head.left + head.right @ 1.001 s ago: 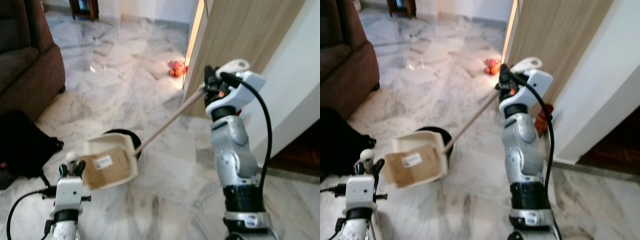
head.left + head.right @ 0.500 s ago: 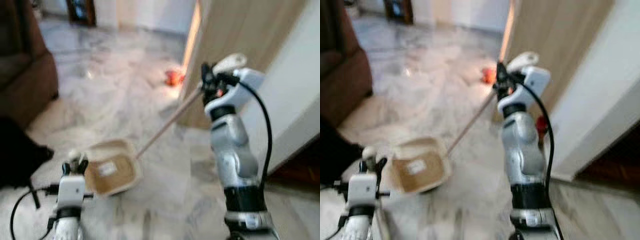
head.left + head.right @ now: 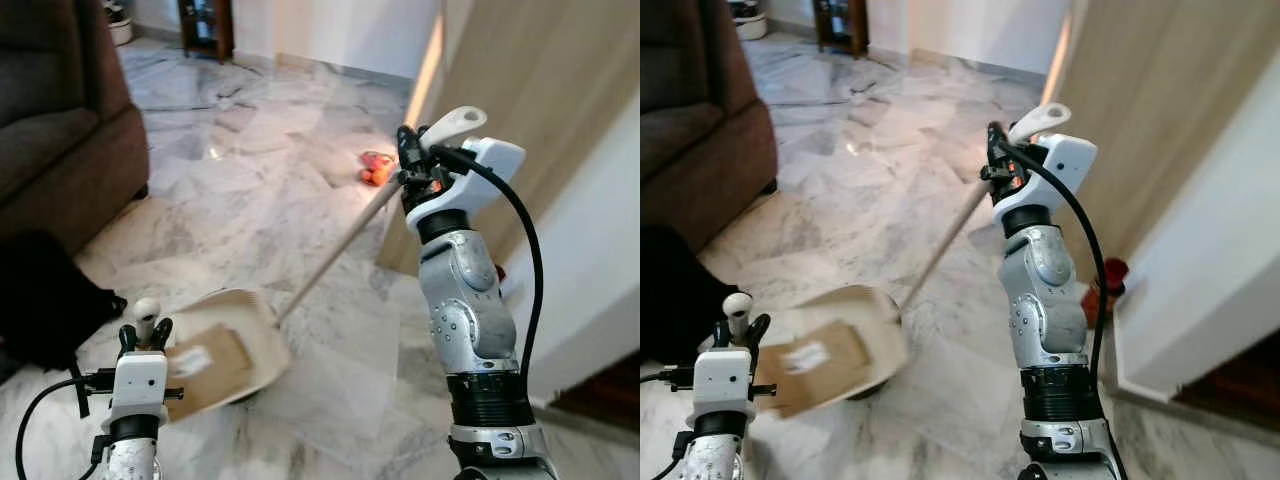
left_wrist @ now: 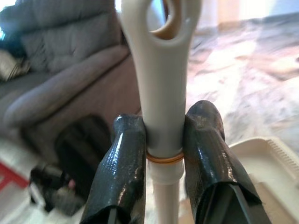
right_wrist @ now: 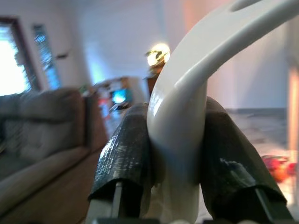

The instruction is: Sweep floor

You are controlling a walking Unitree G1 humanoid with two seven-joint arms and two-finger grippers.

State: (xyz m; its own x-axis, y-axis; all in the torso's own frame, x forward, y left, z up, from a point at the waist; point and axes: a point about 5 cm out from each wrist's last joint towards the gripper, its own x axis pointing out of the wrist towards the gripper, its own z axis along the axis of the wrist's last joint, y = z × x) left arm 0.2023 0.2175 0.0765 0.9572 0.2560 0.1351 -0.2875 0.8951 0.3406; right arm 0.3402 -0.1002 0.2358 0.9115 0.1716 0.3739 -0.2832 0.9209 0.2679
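Since a second ago the dustpan point(image 3: 215, 350) has come to hide most of the black disc. The left gripper point(image 4: 161, 154) clamps the pan's handle point(image 4: 161, 70); the right gripper point(image 5: 175, 154) clamps the broom point(image 3: 340, 245), whose stick slants down to the pan. Sweeping looks midway; next, draw the broom toward the pan. Marble floor, sofa point(image 3: 60, 120) at its left edge, wooden door point(image 3: 520, 90) at the right, orange toy point(image 3: 375, 168) beyond

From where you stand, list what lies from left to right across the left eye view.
Brown sofa → black bag → left gripper on the dustpan handle → cream dustpan → broom handle → right gripper → wooden door
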